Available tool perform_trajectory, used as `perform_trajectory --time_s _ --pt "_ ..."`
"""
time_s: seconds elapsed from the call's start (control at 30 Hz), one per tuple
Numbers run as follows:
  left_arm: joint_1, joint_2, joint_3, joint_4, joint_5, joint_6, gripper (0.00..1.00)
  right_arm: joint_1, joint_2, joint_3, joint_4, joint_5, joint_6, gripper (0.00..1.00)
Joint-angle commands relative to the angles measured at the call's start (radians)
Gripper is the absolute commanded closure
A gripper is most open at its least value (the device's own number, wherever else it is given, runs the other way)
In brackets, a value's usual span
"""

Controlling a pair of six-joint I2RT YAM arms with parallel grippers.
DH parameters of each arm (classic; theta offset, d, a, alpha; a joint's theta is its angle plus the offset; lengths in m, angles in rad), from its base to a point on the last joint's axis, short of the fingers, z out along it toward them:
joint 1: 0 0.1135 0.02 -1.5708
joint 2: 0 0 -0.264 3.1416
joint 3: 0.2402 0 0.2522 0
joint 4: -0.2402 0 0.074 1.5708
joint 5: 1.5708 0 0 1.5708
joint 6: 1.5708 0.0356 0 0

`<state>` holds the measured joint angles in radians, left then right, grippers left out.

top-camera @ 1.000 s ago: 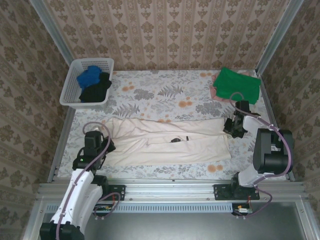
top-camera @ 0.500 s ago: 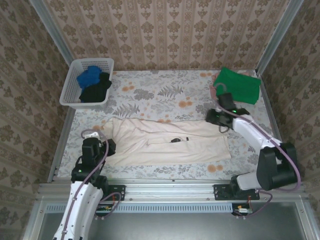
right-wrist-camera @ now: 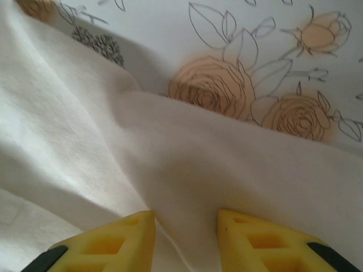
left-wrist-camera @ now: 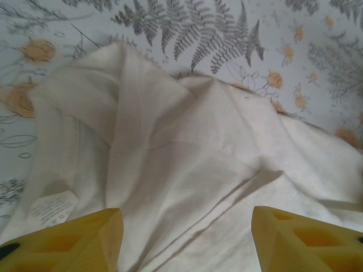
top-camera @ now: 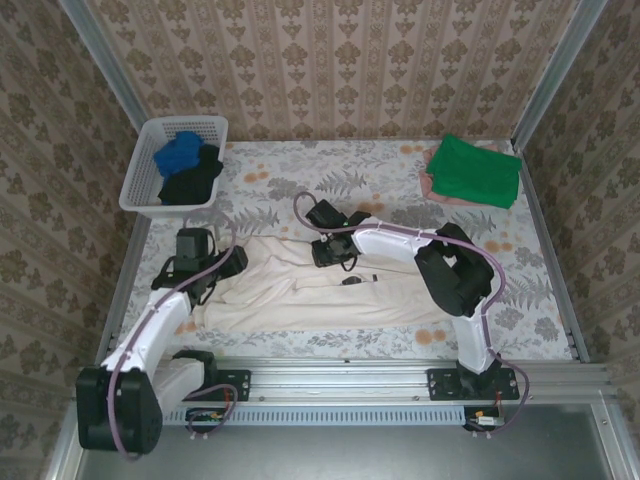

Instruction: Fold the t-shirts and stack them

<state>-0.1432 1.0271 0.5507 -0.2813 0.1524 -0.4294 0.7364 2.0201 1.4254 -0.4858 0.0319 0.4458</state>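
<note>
- My left gripper hangs released, fingers wide, over the 9 o'clock end of the cream t-shirt.
- That shirt lies along the 6 o'clock side of the table.
- My right gripper straddles a cloth ridge at the shirt's 12 o'clock edge; I cannot tell whether it pinches.
- The green t-shirt sits folded at 2 o'clock, the basket at 10 o'clock.

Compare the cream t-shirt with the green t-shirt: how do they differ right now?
The cream t-shirt lies spread long across the near table, creased; the green t-shirt is folded compact in the far right corner. The cream t-shirt rests directly on the tablecloth; the green t-shirt sits atop a pink garment. Both are plain-coloured cloth.
</note>
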Motion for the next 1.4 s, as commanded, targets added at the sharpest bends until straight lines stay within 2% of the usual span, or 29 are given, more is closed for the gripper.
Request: perform_trajectory --time_s 0.0,0.2,0.3,0.43,0.6,0.73,0.93,1.07,1.13,1.23,1.3,1.37 --pt "0.005 0.038 0.027 0.054 0.032 0.041 0.37 0.007 -0.029 -0.026 -0.039 0.047 0.016 0.64" --pt "0.013 0.09 0.056 0.056 0.045 0.071 0.35 0.058 -0.06 -0.078 -0.045 0.112 0.012 0.63" --pt "0.013 0.13 0.094 0.047 0.102 0.106 0.37 0.082 -0.063 -0.089 -0.076 0.152 0.006 0.64" --pt "-0.002 0.195 0.158 -0.006 0.157 0.156 0.33 0.111 -0.094 -0.127 -0.056 0.176 -0.02 0.62" --pt "-0.069 0.303 0.239 -0.095 0.176 0.251 0.28 0.118 -0.129 -0.168 -0.014 0.185 -0.067 0.58" --pt "-0.138 0.414 0.315 -0.159 0.175 0.301 0.29 0.116 -0.184 -0.228 0.037 0.128 -0.085 0.52" --pt "-0.215 0.538 0.367 -0.144 0.144 0.344 0.3 0.063 -0.302 -0.353 0.106 0.059 -0.042 0.49" --pt "-0.241 0.608 0.389 -0.129 0.135 0.363 0.52 -0.009 -0.402 -0.442 0.143 0.044 -0.023 0.48" --pt "-0.25 0.616 0.394 -0.139 0.122 0.362 0.69 -0.048 -0.451 -0.477 0.143 0.04 -0.019 0.48" --pt "-0.276 0.586 0.412 -0.196 0.057 0.352 0.88 -0.105 -0.532 -0.541 0.15 0.046 -0.024 0.47" --pt "-0.322 0.54 0.431 -0.251 -0.017 0.337 0.94 -0.14 -0.575 -0.578 0.153 0.043 -0.026 0.46" --pt "-0.401 0.489 0.445 -0.302 -0.098 0.305 0.94 -0.175 -0.614 -0.607 0.151 0.047 -0.03 0.46"
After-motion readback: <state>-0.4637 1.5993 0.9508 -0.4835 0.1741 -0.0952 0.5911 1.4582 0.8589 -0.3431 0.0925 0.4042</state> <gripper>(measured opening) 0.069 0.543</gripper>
